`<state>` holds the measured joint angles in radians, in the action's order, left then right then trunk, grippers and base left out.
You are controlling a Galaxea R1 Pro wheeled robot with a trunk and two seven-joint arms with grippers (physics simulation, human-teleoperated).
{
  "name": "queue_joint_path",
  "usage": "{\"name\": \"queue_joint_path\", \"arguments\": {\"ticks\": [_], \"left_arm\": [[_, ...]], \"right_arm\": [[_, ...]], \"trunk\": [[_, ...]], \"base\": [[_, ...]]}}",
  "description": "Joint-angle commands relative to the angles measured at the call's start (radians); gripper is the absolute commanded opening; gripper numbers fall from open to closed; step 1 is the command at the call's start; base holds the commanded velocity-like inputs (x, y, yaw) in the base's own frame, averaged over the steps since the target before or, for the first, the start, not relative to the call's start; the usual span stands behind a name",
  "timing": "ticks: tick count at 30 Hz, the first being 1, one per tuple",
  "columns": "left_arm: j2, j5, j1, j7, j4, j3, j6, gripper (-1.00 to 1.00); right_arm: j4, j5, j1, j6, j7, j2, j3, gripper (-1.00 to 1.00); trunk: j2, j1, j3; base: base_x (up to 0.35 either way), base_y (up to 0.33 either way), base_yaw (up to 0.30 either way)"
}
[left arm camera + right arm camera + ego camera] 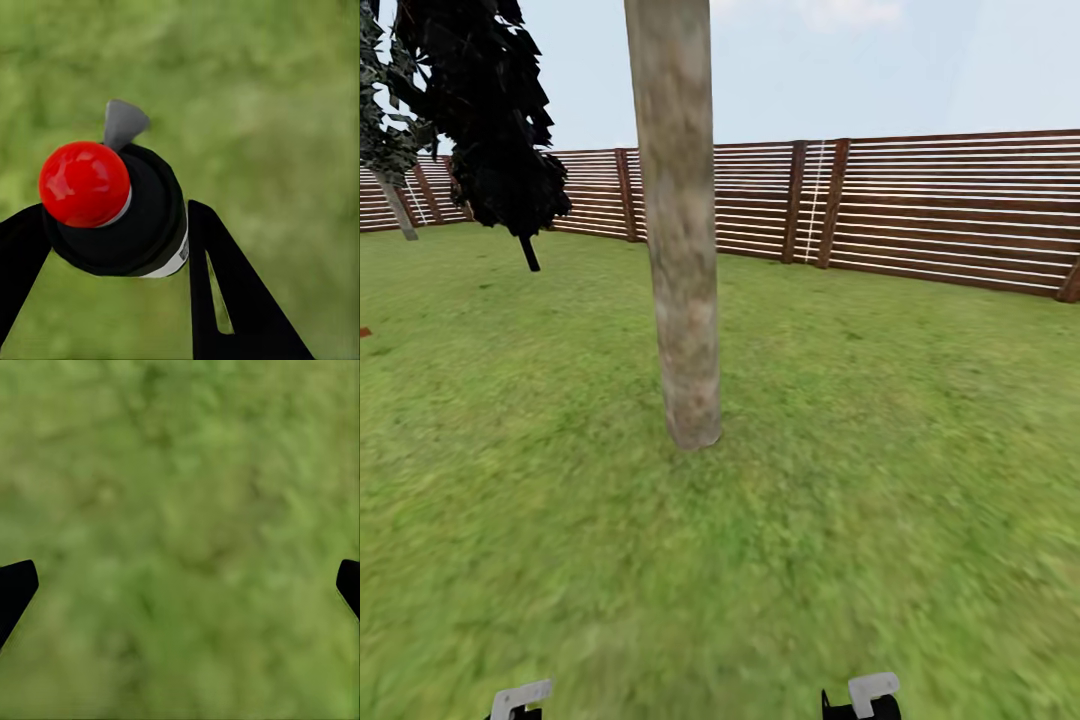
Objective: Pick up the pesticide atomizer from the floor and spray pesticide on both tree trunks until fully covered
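The pesticide atomizer (142, 225) has a black body, a round red knob and a grey nozzle piece. My left gripper (118, 217) is shut on it, one black finger on each side, and holds it above the blurry grass floor (285, 112). My right gripper (187, 574) is open over grass with nothing between its fingertips. In the head view a thick mottled grey-brown tree trunk (680, 250) rises from the lawn straight ahead, a short way off. A second pale trunk (398, 208) stands far off at the left by the fence.
A brown slatted wooden fence (920, 210) rings the lawn behind the tree. A dark leafy tree (495, 120) on a thin stem stands at the back left. Open grass (880, 480) lies around the near trunk. White parts of my arms (872, 690) show at the bottom edge.
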<state>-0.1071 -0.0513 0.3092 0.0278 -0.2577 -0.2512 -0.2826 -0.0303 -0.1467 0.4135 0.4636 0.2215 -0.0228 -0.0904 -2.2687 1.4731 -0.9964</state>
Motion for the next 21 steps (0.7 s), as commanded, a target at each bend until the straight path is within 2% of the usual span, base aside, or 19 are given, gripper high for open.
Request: {"name": "queue_joint_path", "arguments": {"ticks": [1,15,21], "left_arm": [[0.001,-0.005,0.001,0.003,0.001,-0.001,-0.004,-1.00],[-0.003,-0.005,0.001,0.003,0.000,-0.003,-0.002,-1.00],[-0.050,-0.006,0.009,-0.017,-0.013,0.006,-0.003,-1.00]], "right_arm": [[0.001,-0.007,0.001,0.000,0.011,0.000,-0.007,1.00],[-0.004,-0.008,0.001,-0.001,0.012,0.000,-0.007,1.00],[-0.011,-0.010,0.001,0.000,0.010,0.007,-0.008,1.00]], "trunk": [[0.000,0.000,-0.001],[0.000,0.000,-0.001],[0.000,0.000,-0.001]], "base": [[0.340,0.000,0.001],[0.340,-0.004,0.000],[0.336,-0.086,0.000]]}}
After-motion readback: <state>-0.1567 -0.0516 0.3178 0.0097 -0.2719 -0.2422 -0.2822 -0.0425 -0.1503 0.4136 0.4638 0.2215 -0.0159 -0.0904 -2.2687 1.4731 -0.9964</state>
